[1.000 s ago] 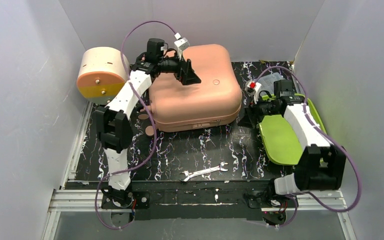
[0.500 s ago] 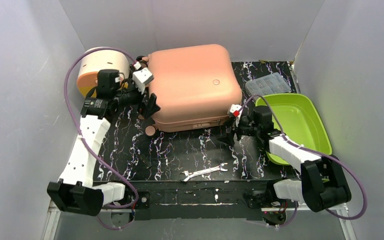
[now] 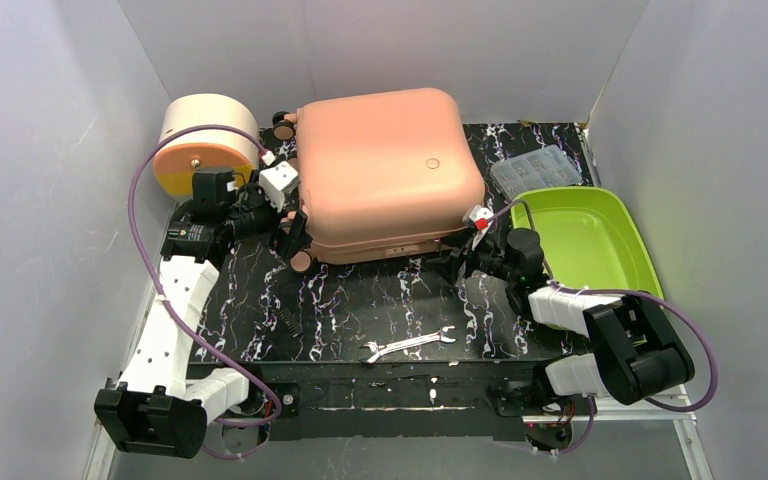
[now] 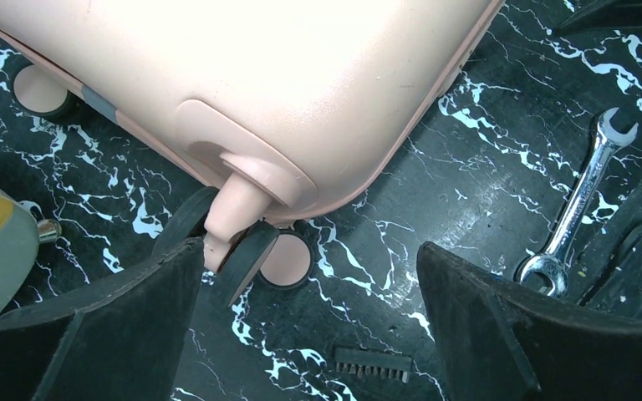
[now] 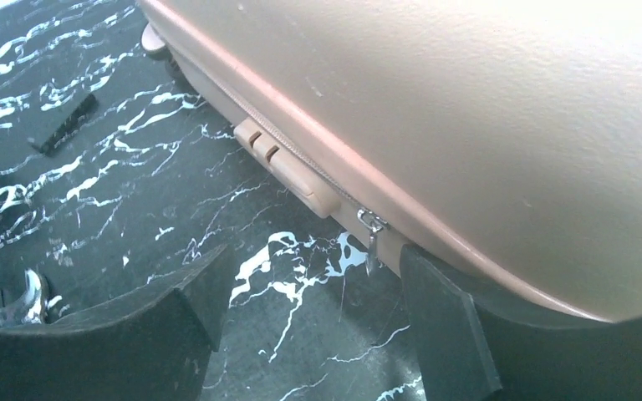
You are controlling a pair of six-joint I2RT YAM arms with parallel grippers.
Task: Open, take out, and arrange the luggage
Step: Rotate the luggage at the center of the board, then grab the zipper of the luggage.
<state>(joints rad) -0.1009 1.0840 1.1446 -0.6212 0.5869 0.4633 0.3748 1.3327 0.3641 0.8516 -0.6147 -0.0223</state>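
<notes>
The luggage (image 3: 385, 170), a large salmon-pink hard-shell suitcase, lies flat and closed at the back middle of the black marbled mat. My left gripper (image 3: 293, 232) is raised at its front-left corner. In the left wrist view this gripper (image 4: 309, 255) is open wide, and one finger (image 4: 134, 326) sits beside the corner wheel (image 4: 247, 259) of the luggage (image 4: 259, 75). My right gripper (image 3: 457, 265) is low at the front-right corner. It stands open (image 5: 313, 259) with nothing between its fingers, just below the metal zipper pull (image 5: 372, 230) on the luggage (image 5: 468, 100).
A cream-and-orange drum box (image 3: 200, 150) stands left of the suitcase. A lime-green tray (image 3: 590, 235) and a clear compartment box (image 3: 542, 170) lie to the right. A wrench (image 3: 408, 343) and a small black bit strip (image 3: 287, 322) lie on the near mat. White walls enclose three sides.
My left arm moved off the suitcase top to its front-left wheel. My right arm moved a little at the front-right corner. Both grippers stayed open.
</notes>
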